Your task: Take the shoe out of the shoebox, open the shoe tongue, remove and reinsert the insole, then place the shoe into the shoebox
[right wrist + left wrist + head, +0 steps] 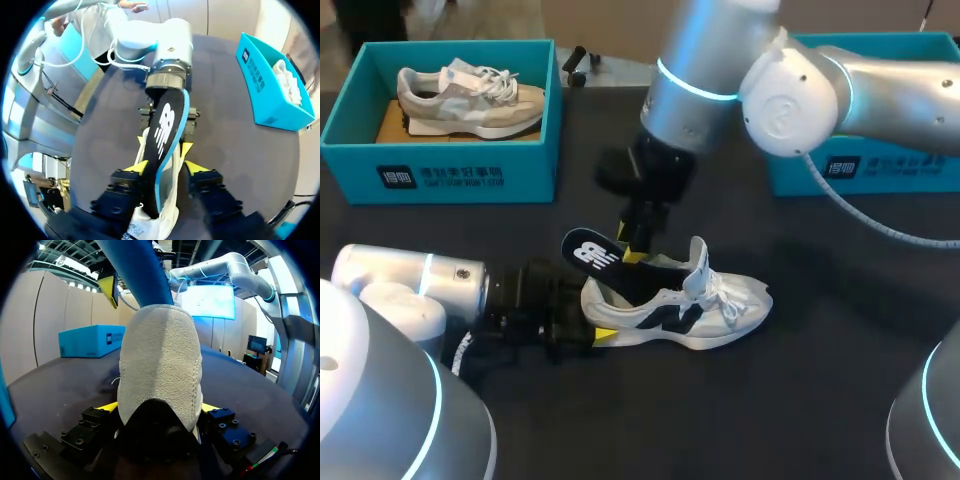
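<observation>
The white shoe point(690, 305) sits low in the middle, its dark insole point(592, 252) sticking halfway out. Your left gripper point(159, 409) comes from the lower left and squeezes the heel. Your right gripper point(164, 165), from above, is open around the insole.

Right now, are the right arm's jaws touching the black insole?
Touching. The right wrist view shows the insole standing between the jaws, a yellow fingertip on each side, the insole half out of the shoe.
</observation>
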Robot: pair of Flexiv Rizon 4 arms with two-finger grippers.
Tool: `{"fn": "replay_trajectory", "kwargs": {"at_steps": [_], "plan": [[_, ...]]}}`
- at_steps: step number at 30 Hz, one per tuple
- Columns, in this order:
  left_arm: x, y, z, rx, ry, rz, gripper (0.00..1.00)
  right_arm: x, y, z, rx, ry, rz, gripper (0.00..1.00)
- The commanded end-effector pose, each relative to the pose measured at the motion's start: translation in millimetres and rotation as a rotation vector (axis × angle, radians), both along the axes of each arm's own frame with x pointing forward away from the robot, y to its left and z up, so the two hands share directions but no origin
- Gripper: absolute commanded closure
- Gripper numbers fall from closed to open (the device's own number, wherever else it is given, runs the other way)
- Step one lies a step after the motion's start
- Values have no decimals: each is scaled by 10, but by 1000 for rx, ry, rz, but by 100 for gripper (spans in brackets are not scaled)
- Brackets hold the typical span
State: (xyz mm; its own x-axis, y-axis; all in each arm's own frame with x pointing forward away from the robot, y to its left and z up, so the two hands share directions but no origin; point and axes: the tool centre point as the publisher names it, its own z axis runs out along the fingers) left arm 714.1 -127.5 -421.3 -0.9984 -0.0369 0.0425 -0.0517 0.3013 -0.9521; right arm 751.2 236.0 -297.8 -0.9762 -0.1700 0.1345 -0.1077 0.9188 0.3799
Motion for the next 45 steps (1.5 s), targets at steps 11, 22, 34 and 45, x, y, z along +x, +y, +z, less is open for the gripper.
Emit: {"fn": "replay_trajectory", "kwargs": {"at_steps": [11, 22, 34, 45], "plan": [[4, -11, -1, 3, 1, -1, 100, -58, -86, 5, 26, -12, -9, 0], [4, -11, -1, 3, 1, -1, 100, -63, -109, 41, 94, 131, -229, 0], [4, -11, -1, 3, 1, -1, 100, -186, 1, 78, 229, 409, -450, 0], [4, -11, -1, 3, 1, -1, 100, -166, 68, 55, 229, 496, -458, 0]]}}
